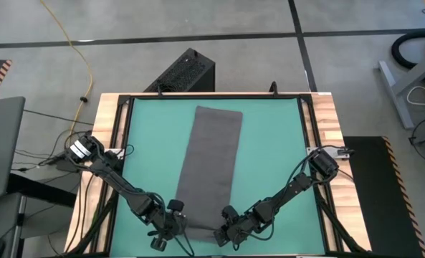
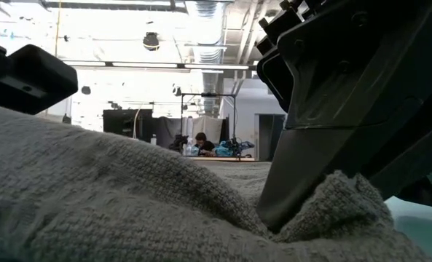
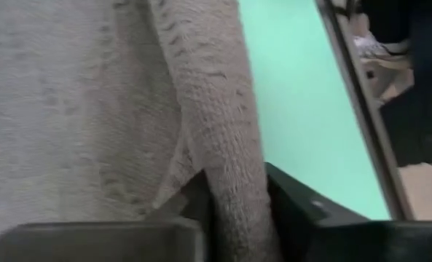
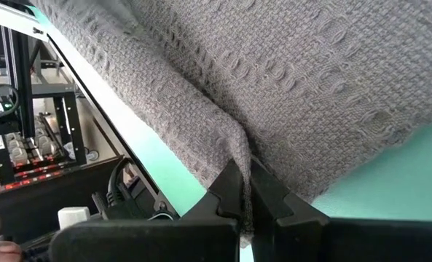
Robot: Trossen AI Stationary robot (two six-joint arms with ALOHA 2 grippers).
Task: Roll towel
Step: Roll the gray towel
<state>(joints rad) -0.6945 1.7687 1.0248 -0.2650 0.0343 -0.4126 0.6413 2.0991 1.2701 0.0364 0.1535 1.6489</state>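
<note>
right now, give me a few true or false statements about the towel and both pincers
1. The towel lies as a long strip down the middle of the green mat. True.
2. The right pincer is shut on a fold of the towel's edge. True.
3. The left pincer waits off the towel by the far end of the table. False: it is at the towel's near end with a ridge of cloth between its fingers.
4. The towel is already rolled into a tight cylinder. False: it is flat, with only the near edge pinched up.
5. Both pincers are at the same end of the towel. True.
</note>
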